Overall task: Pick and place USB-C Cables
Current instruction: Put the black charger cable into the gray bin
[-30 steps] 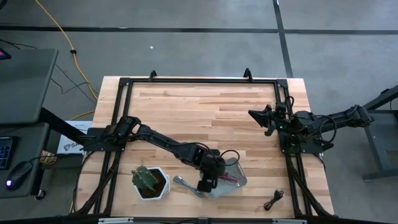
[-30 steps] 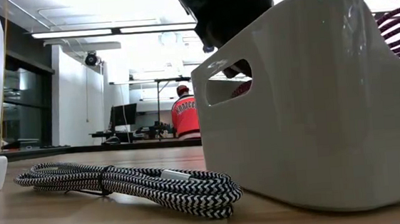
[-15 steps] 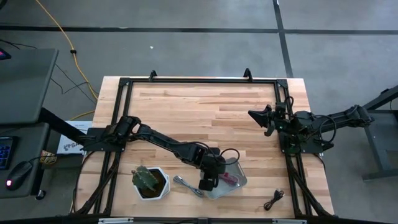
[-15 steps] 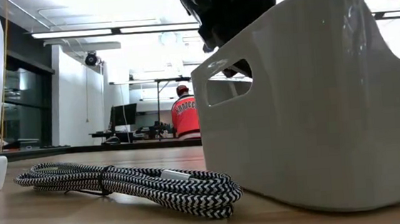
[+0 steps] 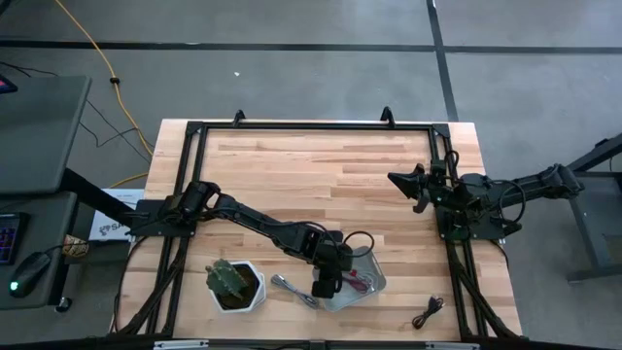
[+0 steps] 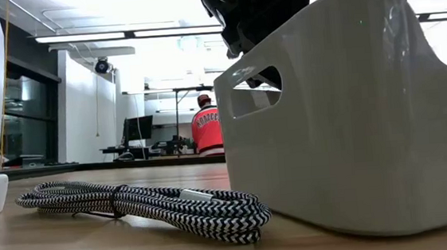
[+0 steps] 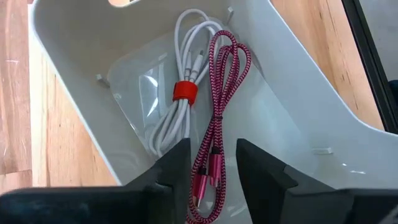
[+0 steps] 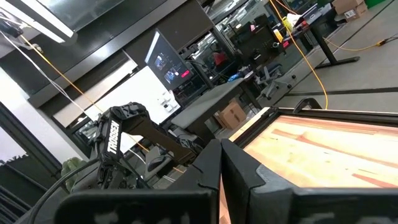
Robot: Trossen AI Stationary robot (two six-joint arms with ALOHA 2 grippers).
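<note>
Inside white bin (image 7: 323, 118): maroon cable (image 7: 219, 124) beside whitish cable (image 7: 183, 93), lengthwise, parallel; left pincer (image 7: 211, 163) released above.

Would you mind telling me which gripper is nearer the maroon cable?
Left. The left gripper hovers open right above the maroon cable in the white bin; the right gripper waits far off.

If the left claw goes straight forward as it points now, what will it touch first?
Probably the maroon cable lying in the white bin. The open left claw straddles its lower end, beside the white cable. The depth between them is unclear.
</note>
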